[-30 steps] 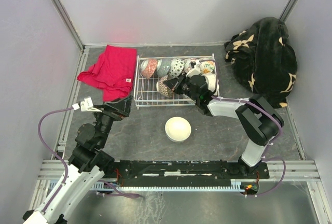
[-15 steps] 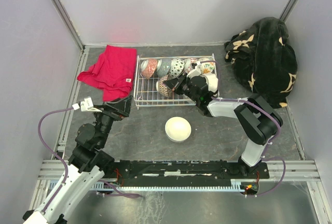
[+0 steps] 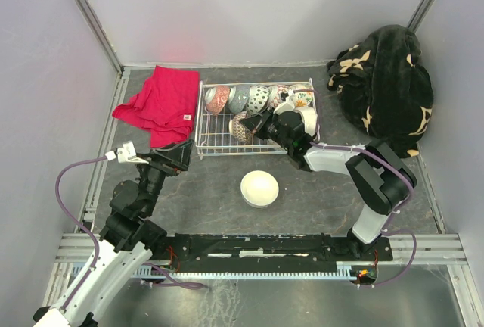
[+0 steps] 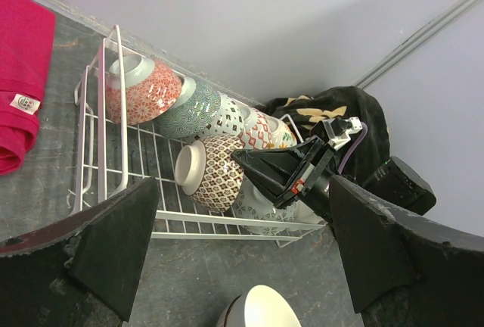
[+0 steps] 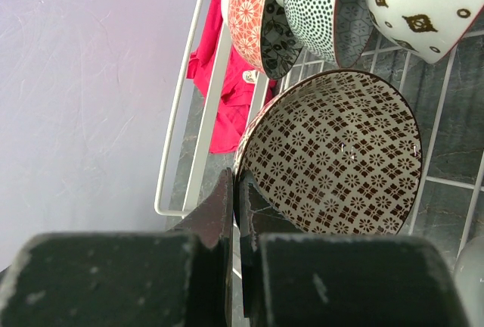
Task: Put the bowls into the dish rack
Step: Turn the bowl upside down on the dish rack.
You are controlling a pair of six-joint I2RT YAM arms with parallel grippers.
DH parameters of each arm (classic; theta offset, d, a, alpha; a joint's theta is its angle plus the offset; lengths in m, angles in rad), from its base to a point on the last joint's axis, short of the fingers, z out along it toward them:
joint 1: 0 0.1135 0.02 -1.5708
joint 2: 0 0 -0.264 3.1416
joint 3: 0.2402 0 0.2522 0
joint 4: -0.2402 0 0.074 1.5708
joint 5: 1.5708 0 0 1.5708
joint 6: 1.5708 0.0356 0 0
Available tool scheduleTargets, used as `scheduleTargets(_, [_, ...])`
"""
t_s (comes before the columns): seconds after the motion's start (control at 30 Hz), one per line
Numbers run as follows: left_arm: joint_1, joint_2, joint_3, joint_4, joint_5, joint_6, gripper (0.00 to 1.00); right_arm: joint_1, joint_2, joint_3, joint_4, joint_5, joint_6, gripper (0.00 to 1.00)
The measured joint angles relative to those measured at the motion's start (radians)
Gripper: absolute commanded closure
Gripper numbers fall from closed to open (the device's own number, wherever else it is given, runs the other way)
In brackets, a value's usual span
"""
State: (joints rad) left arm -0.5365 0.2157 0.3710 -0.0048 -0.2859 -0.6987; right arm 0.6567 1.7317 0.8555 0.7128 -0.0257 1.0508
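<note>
- lattice bowl (image 5: 333,153) lies on its side inside the dish rack (image 3: 201,117), in front of the row of bowls (image 3: 257,98); barely moved in the last second.
- right hand (image 5: 236,194) still clamped on its rim, apparently; placement not finished.
- white bowl (image 3: 259,188) waits on the worktop (image 3: 318,198).
- left hand (image 3: 179,156) wide open, empty.

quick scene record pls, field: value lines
right gripper: shut on the rim of the brown lattice bowl, inside the dish rack
left gripper: open, empty, near the rack's front-left corner
in rack: patterned bowls on edge along the back
not loaded: white bowl on table before the rack
other: red cloth left of rack; black floral blanket back right
</note>
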Motion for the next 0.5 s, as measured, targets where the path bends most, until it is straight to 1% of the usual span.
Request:
scheduleTargets(0.23, [0.0,0.0,0.0,0.0,0.0,0.0,0.01,-0.001,-0.011,-0.013,0.0,0.0,0.0,0.98])
scheduleTargets(0.5, [0.0,0.0,0.0,0.0,0.0,0.0,0.01,-0.005,-0.058,-0.036,-0.049,0.004,-0.003,0.98])
